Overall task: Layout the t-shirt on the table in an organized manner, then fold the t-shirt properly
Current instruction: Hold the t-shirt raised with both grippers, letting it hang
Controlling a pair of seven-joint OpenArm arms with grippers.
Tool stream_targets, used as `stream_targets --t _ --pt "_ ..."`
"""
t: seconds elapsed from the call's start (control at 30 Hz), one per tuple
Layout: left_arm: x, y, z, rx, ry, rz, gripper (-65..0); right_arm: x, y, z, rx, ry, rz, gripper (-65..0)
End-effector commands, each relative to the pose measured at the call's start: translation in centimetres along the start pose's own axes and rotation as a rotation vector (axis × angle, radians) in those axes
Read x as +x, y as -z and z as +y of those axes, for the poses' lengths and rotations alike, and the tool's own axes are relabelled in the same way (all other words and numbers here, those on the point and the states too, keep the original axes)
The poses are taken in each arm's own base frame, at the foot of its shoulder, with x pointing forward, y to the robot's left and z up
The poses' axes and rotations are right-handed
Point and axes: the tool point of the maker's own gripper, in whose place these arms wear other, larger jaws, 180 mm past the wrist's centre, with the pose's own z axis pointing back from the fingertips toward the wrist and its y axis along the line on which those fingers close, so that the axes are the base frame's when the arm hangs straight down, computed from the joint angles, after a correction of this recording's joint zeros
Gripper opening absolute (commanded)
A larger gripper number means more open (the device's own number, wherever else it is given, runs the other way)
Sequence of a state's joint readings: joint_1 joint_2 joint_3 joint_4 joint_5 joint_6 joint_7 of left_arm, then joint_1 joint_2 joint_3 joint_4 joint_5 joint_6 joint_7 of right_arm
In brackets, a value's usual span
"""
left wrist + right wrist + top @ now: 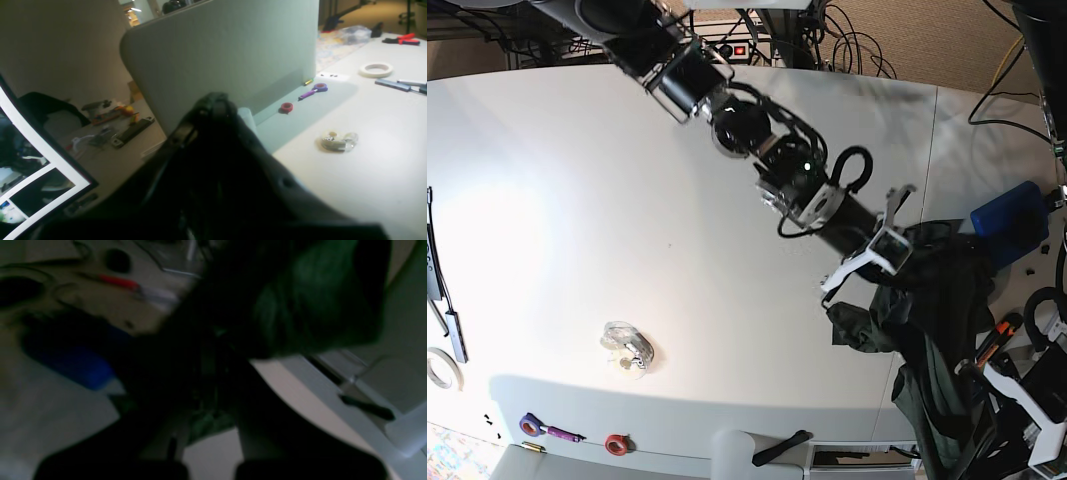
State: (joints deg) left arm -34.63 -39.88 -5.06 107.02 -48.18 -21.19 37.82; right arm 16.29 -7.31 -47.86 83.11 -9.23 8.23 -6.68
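Note:
The dark green t-shirt (927, 330) is bunched at the right edge of the white table (577, 200), part on the top and part hanging over the front edge. My right gripper (885, 272) reaches across the table and is shut on a fold of it. In the right wrist view the green cloth (317, 300) bulges beside the gripper (215, 340). My left gripper (217, 98) looks shut, well above the table (367, 173) off its right front corner. The space between its fingers is too dark to read. Its arm (1022, 400) stands beside the hanging cloth.
A blue box (1012, 230) lies right of the shirt. A clear plastic piece (627, 350), a red tape roll (614, 443), a purple tool (542, 430) and a white tape ring (439, 368) lie at the front left. A grey divider (227, 56) stands along that edge.

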Motion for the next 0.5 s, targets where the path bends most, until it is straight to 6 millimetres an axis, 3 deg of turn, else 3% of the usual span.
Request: stream_targets --t 0.0,0.27,0.47 --pt "2.2 -0.4 0.9 0.024 0.031 -0.061 -65.0 3.8 0.3 -0.6 -0.004 -0.011 -0.107 -65.0" --pt "1.8 -0.6 2.4 0.101 0.058 -0.029 -65.0 10.9 -2.2 5.2 0.294 -0.016 -0.32 -65.0" --pt "1.7 -1.3 4.6 0.178 0.089 -0.011 -65.0 11.7 -3.3 10.3 0.44 -0.051 -0.348 -65.0"
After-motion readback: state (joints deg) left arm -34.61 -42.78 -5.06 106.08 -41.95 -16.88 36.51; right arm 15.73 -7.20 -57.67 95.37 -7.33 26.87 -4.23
